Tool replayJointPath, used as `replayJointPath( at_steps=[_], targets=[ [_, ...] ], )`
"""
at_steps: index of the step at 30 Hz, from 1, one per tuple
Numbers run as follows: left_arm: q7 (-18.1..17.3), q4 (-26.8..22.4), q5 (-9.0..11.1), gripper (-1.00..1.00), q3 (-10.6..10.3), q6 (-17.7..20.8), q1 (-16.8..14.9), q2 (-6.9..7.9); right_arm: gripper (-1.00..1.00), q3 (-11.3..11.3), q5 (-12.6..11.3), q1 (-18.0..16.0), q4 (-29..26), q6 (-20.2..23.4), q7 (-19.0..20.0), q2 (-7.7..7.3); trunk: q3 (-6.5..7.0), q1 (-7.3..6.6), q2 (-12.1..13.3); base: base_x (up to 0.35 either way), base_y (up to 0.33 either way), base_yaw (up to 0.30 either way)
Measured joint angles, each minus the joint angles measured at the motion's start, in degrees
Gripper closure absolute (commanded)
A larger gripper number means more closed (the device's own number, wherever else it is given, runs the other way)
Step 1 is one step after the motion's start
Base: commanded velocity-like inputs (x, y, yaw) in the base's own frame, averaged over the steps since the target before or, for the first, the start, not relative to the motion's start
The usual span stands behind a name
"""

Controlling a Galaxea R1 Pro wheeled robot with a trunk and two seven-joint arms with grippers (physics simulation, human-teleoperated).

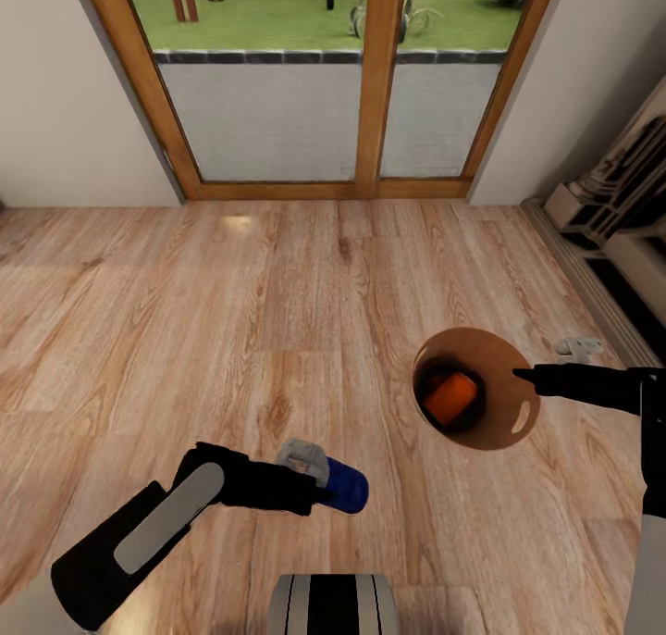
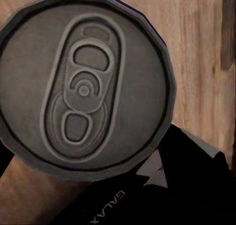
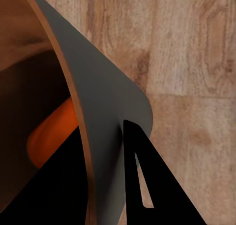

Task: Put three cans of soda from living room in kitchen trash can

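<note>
1. Your blue soda can is in the left gripper, held above the wood floor to the left of the trash can and well apart from it. The fingers are closed on the can's body; the left wrist view looks straight at its silver top.
2. The can lies roughly level. Its long axis runs left to right, with the blue end pointing toward the bin and the silver top back toward the wrist.
3. The trash can is lifted off the floor. The right gripper pinches its rim, one finger inside the wall and one outside. Its mouth tips up toward the head camera.
4. An orange can already lies in the bottom of the bin. I can see only one.
5. You look to be at the drop-in step for the blue can. Carry it rightward over the open mouth, tilt its blue end down, then release.
6. The glass doors ahead suggest you are in the living room.
</note>
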Motion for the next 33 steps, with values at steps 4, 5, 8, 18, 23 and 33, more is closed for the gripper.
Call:
replayJointPath(
  at_steps=[4, 5, 8, 18, 23, 33],
  targets=[
    [-10.9, 0.0, -0.1, 1.0, 6.3, 2.9, -0.1, -0.1, 1.0, -0.1, 0.0, 0.0, -0.1, 0.0, 0.0, 0.0, 0.0, 0.0, 0.0, 0.0, 0.0, 0.0],
    [-13.9, 0.0, 0.4, 1.0, 7.0, 3.2, -0.3, -0.28, 1.0, -0.2, -0.1, 0.0, -0.1, 0.0, 0.0, 0.0, 0.0, 0.0, 0.0, 0.0, 0.0, 0.0],
    [-20.2, 0.0, 0.6, 1.0, 7.4, 3.5, -0.3, -2.86, 1.0, -0.4, -0.2, 0.0, -0.3, 0.0, 0.0, -0.07, 0.0, 0.0, 0.0, 0.0, 0.0, 0.0],
    [-21.8, 0.0, 0.4, 1.0, 7.4, 3.7, -1.1, -15.19, 1.0, -0.2, -0.2, 0.0, -0.1, 0.1, -4.2, 0.01, 0.0, 0.0, 0.0, 0.0, 0.0, 0.0],
    [-21.7, 0.0, -0.1, 1.0, 7.4, 3.6, -1.3, -17.19, 1.0, -0.1, 1.3, 0.0, -0.2, -0.6, -10.6, 1.11, 0.0, 0.0, 0.0, 0.0, 0.0, 0.0],
    [-12.5, 0.1, -0.3, 1.0, 10.0, 3.2, -8.3, -25.46, 1.0, 0.0, -0.4, 0.0, -0.6, 0.2, -11.1, 1.4, 0.0, 0.0, 0.0, 0.0, 0.0, 0.0]
  ],
)
